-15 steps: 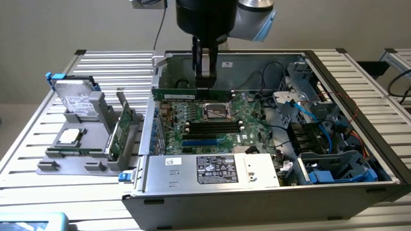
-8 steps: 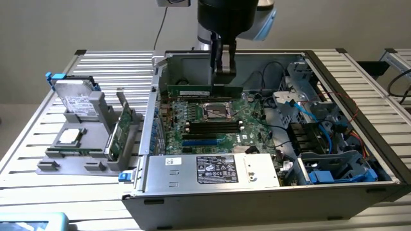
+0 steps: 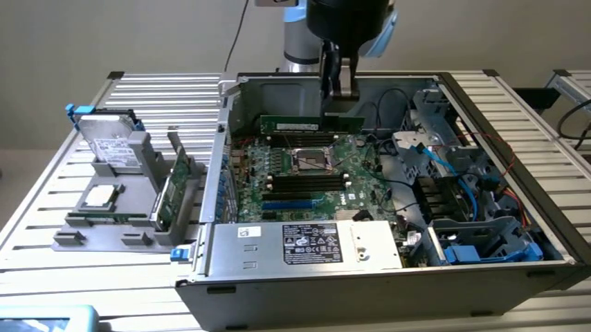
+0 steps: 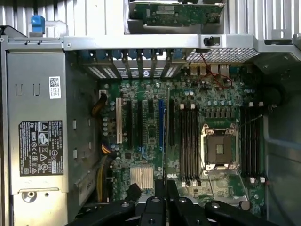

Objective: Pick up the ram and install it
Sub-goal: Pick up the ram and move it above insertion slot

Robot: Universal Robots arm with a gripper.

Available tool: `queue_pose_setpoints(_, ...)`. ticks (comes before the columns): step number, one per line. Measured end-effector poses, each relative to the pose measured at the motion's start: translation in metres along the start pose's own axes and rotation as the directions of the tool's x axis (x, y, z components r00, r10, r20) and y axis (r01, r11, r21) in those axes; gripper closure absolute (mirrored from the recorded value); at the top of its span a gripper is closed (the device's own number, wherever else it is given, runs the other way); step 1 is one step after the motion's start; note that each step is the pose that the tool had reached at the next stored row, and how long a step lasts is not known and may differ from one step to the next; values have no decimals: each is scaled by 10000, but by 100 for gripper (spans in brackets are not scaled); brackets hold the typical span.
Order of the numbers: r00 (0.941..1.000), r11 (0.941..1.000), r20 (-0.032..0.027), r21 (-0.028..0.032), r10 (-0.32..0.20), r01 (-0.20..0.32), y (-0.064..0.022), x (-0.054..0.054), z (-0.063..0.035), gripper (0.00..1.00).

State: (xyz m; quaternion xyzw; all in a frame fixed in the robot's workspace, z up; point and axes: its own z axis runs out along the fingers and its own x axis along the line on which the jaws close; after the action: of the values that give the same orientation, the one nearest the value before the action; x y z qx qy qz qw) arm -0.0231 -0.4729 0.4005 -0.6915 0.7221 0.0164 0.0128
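We find the gripper [image 3: 338, 107] hanging over the open computer case [image 3: 369, 290], its fingers closed almost fully on the ram [image 3: 291, 124]. The stick is gripped towards one end and held level, long edge down, clear above the motherboard [image 3: 277, 166] near the rear wall of the case. From the wrist view we see the gripper [image 4: 162, 200] with the ram [image 4: 167, 132] edge-on, a thin line running out from between the fingers across the board. There it lies alongside the black memory slots [image 4: 188, 141] that flank the CPU socket [image 4: 218, 148], roughly parallel to them. We judge the pick-up done, since the stick is off any rest and carried by the arm. The install is not done: no part of the ram touches a slot, and the slots [image 3: 305, 181] look empty to us. Whether the stick sits exactly over one slot we cannot tell.
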Motion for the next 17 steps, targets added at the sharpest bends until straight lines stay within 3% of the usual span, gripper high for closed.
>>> queue_pose_setpoints(7, 10000, 9999, 4, 136, -6, 6, -71, -256, 46, 87)
queue_pose_setpoints(14, 10000, 9999, -15, 142, -18, 18, -65, -503, 79, 87)
queue_pose_setpoints(17, 10000, 9999, -16, 142, -24, 24, -62, -559, 91, 87)
